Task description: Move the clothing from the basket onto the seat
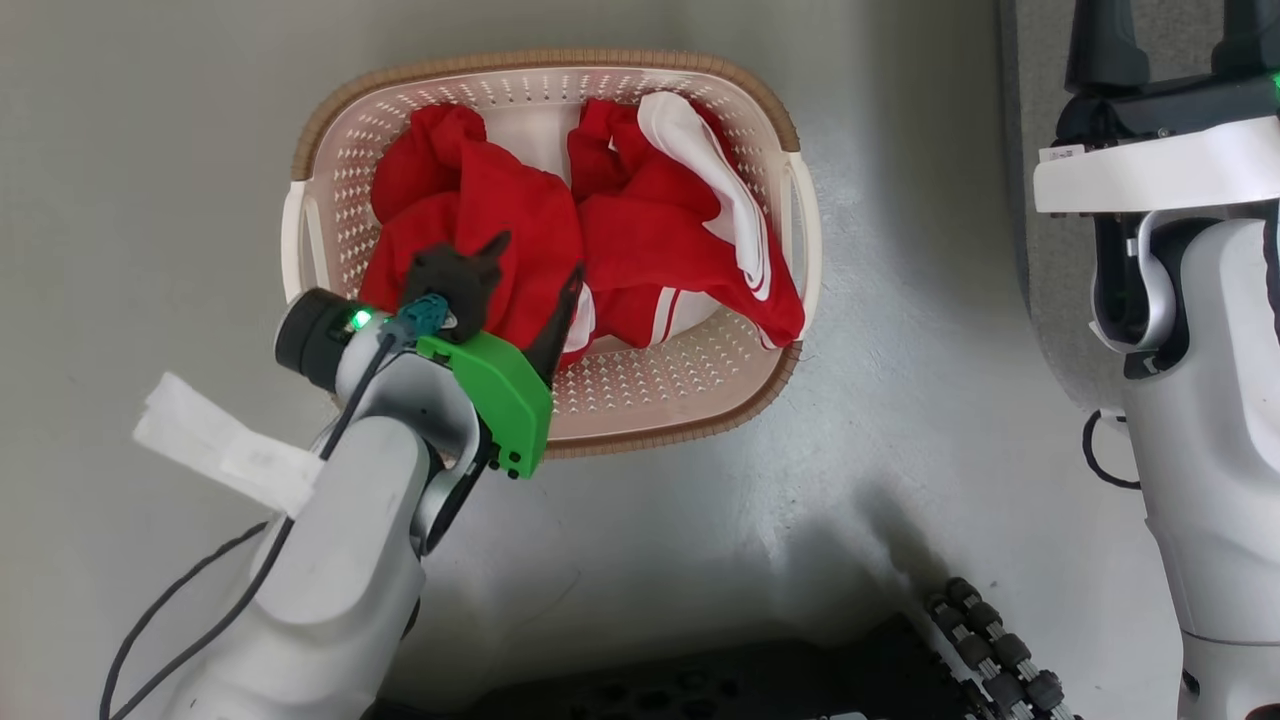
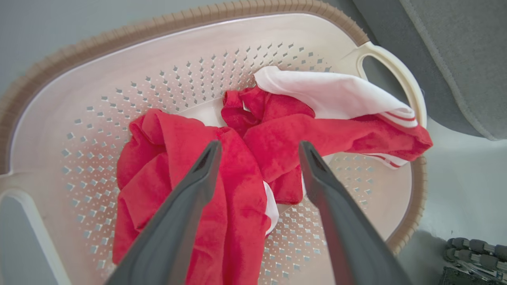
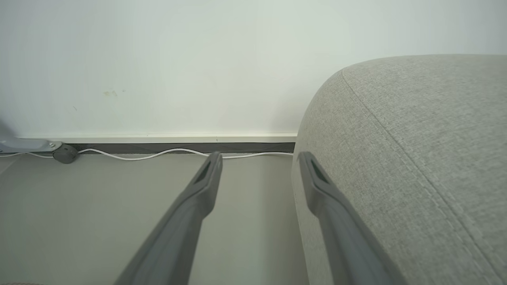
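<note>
The basket (image 1: pixel 690 425) stands on the floor with both red garments in it. A plain red garment (image 1: pixel 480 210), the jersey, lies crumpled on the left, its lettering hidden. The shorts (image 1: pixel 680 230), with a wide white band, lie on the right, draped toward the right handle. My left gripper (image 1: pixel 535 262) hangs open over the jersey's near side; its fingers (image 2: pixel 198 174) straddle a red fold (image 2: pixel 237 182) without closing on it. My right gripper (image 3: pixel 257 156) is open and holds nothing, level with the edge of the light-grey seat (image 3: pixel 416 158), also seen as a strip (image 1: pixel 1040 200).
A white cable (image 3: pixel 158 152) runs along the wall's base behind the seat. My black base and its rollers (image 1: pixel 1000 640) lie at the near edge. The seat's corner (image 2: pixel 455 59) stands just beyond the basket's right handle (image 2: pixel 396 75). Grey floor surrounds the basket.
</note>
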You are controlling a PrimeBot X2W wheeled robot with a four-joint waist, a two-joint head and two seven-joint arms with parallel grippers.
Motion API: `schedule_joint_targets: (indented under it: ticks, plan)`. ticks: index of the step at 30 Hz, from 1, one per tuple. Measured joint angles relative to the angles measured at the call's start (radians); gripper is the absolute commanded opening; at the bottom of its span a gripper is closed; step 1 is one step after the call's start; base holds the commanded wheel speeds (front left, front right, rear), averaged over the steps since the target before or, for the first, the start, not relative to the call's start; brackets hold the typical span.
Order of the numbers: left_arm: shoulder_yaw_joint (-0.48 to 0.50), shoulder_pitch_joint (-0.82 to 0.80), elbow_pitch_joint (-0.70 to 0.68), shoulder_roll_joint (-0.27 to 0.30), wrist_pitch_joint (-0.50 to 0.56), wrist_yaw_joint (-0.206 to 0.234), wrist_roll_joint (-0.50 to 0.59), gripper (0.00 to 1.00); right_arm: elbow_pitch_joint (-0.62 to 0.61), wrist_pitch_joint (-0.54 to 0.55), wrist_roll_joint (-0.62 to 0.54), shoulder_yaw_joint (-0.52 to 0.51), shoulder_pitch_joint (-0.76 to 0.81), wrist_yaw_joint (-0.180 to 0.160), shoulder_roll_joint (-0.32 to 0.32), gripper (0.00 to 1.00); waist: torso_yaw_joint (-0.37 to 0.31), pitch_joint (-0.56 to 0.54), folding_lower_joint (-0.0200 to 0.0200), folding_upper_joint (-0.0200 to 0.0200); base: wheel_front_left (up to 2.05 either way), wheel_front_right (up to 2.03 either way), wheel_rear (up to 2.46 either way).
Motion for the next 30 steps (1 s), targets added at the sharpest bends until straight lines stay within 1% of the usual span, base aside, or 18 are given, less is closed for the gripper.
schedule_joint_targets:
  ticks: [6, 8, 12, 16, 22, 30]
  plan:
    - [-0.003, 0.0, 0.06, -0.004, 0.025, 0.0, -0.011, 1.0, 0.003, 0.0, -0.007, -0.004, 0.0, 0.001, 0.0, 1.0, 0.005, -0.009, -0.0001, -0.0001, 0.0, 0.0, 0.0]
    - [-0.003, -0.001, 0.071, -0.005, 0.025, 0.0, -0.017, 1.0, 0.003, 0.0, -0.008, -0.006, 0.0, 0.01, 0.0, 1.0, 0.005, -0.01, 0.0, 0.0, 0.0, 0.0, 0.0]
    - [-0.013, -0.013, 0.094, -0.008, 0.029, 0.0, -0.023, 1.0, 0.008, 0.0, -0.013, -0.012, 0.0, 0.011, -0.002, 1.0, 0.006, -0.01, -0.0001, 0.0, 0.0, 0.0, 0.0]
    - [-0.043, -0.03, 0.126, -0.011, 0.062, 0.0, -0.055, 1.0, 0.014, 0.0, -0.014, -0.017, 0.002, 0.015, -0.003, 1.0, 0.01, -0.009, 0.0, 0.0, 0.0, 0.0, 0.0]
    - [-0.073, -0.031, 0.175, -0.012, 0.115, 0.0, -0.07, 1.0, 0.019, 0.0, -0.021, -0.024, 0.008, 0.021, -0.002, 1.0, 0.018, -0.013, -0.0001, 0.0, 0.0, 0.0, 0.0]
    - [-0.052, -0.042, 0.209, -0.014, 0.126, 0.0, -0.076, 1.0, 0.019, 0.0, -0.025, -0.033, 0.015, 0.027, -0.003, 1.0, 0.028, -0.02, -0.0001, 0.0, 0.0, 0.0, 0.0]
